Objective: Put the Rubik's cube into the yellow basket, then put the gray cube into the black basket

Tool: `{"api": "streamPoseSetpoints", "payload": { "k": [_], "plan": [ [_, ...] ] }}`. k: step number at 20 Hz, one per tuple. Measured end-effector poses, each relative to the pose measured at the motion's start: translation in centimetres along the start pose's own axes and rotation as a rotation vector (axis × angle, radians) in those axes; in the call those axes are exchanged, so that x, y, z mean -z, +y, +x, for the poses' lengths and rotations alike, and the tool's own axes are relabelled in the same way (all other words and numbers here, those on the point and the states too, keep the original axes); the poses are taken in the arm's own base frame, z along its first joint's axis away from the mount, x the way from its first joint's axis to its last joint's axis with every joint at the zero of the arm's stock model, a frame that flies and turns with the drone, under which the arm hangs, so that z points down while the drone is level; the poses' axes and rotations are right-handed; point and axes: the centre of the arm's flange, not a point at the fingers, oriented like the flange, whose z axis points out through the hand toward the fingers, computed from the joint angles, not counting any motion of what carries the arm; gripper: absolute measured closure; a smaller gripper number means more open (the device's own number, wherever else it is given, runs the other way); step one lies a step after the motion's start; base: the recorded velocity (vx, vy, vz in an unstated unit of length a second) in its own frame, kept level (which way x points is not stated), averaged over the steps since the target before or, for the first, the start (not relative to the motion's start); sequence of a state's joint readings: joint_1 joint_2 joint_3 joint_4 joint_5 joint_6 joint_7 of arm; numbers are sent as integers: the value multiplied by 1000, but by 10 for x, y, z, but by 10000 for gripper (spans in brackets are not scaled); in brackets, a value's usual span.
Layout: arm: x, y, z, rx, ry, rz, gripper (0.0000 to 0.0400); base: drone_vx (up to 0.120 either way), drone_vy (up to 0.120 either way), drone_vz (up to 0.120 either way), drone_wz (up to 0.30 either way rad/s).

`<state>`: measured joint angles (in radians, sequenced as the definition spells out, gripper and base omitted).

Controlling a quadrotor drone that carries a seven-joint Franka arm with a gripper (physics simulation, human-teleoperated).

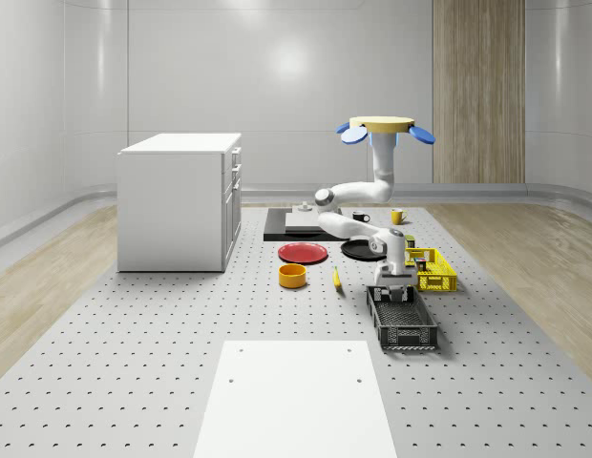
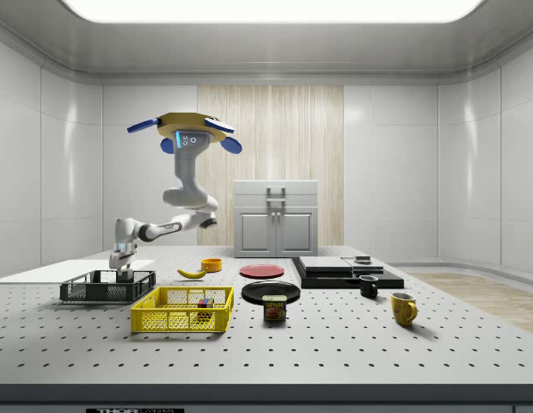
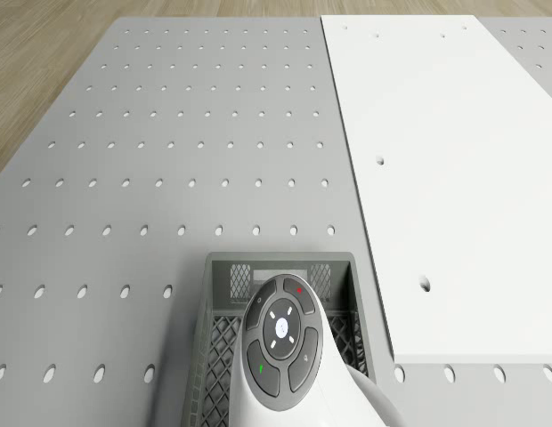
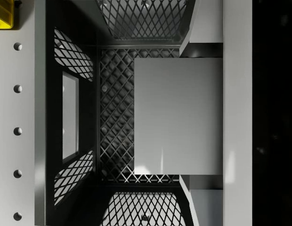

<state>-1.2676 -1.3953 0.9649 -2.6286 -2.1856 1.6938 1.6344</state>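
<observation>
we see the drone [image 1: 385, 128] hovering above the perforated table [image 1: 134, 363], over its far part near the black plate [image 1: 358, 249], with its arm bent down toward the black basket [image 1: 403, 322]. the gripper [image 1: 393, 289] reaches into that basket at its far end, close to the yellow basket [image 1: 435, 270]. in the wrist view, the fingers [image 4: 202, 42] are pinching the gray cube [image 4: 178, 116] from two opposite sides, and the cube sits inside the basket just above its mesh floor; we cannot tell if it touches the floor. in the side view, the rubik's cube [image 2: 203, 303] lies inside the yellow basket. a red plate [image 1: 303, 253], a yellow bowl [image 1: 293, 276] and a banana [image 1: 337, 279] lie nearby.
</observation>
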Motion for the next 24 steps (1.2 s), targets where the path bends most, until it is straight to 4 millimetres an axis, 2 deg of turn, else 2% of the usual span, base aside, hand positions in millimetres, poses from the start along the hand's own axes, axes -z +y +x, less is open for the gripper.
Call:
{"api": "streamPoseSetpoints", "payload": {
  "k": [11,14,16,19,24],
  "plan": [
    [-34,0,0,0,0,0,150,0,0,0,0],
    [-37,0,0,0,0,0,77,0,0,0,0],
    [-35,0,0,0,0,0,47,0,0,0,0],
    [-26,0,0,0,0,0,22,0,0,0,0],
    [-15,0,0,0,0,0,7,0,0,0,0]
  ]
}}
